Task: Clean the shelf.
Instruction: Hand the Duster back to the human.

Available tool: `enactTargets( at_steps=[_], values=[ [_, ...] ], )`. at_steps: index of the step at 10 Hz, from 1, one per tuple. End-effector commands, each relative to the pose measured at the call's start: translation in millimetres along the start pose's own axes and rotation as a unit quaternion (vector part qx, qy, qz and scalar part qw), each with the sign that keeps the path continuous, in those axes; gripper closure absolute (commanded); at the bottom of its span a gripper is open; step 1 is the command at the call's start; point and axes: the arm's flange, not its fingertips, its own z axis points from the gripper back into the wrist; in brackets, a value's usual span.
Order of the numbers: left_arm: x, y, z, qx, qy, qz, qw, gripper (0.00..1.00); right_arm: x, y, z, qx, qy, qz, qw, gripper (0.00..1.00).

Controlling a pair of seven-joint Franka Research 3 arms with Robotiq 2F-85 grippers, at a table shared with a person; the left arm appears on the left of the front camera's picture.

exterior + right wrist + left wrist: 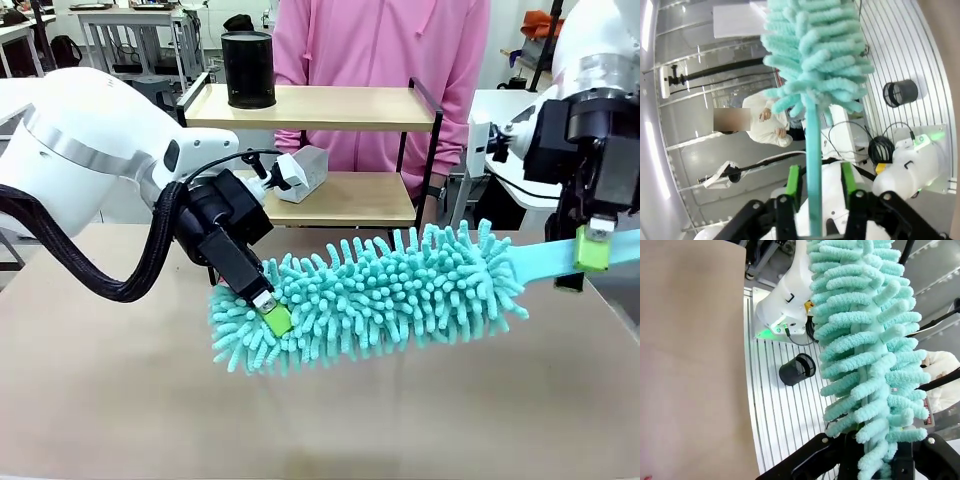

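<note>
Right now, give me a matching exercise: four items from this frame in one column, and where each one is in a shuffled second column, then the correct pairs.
Items:
1. black canister
2. white device
3. left end effector
4. right end effector

Places:
A. on the lower board of the shelf
B. at the flat handle of the teal duster
C. on the upper board of the shelf
D. clamped on the duster's fluffy tip

Pairs: 1-C, 2-A, 3-D, 4-B
</note>
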Motion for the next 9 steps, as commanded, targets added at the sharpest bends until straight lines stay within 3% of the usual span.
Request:
enactTargets(
  at_steps=[1,2,3,4,5,6,9],
  values=[
    [-4,-2,-1,0.007,0.008,-0.010,1.000,1.00,-15,-3,13,-0.002,-0.118,0.026,0.993,0.00],
    [-5,-2,0,0.008,0.009,-0.009,1.000,1.00,-28,-7,22,0.009,-0.214,0.033,0.976,0.00],
    [-8,0,2,0.010,0.010,-0.004,1.000,1.00,-46,-12,33,0.019,-0.317,0.017,0.948,0.00],
    [-10,0,5,0.012,0.010,-0.001,1.000,1.00,-67,-19,42,0.002,-0.422,-0.018,0.906,0.00],
    [-12,-1,8,0.015,0.002,0.000,1.000,1.00,-88,-28,45,-0.017,-0.498,-0.053,0.866,0.00],
    [-15,0,15,0.018,-0.015,0.001,1.000,1.00,-108,-41,40,-0.020,-0.554,-0.074,0.829,0.00],
    [-30,-2,44,0.035,-0.072,0.008,0.997,1.00,-150,-97,-16,0.058,-0.630,-0.146,0.760,0.00]
  ],
)
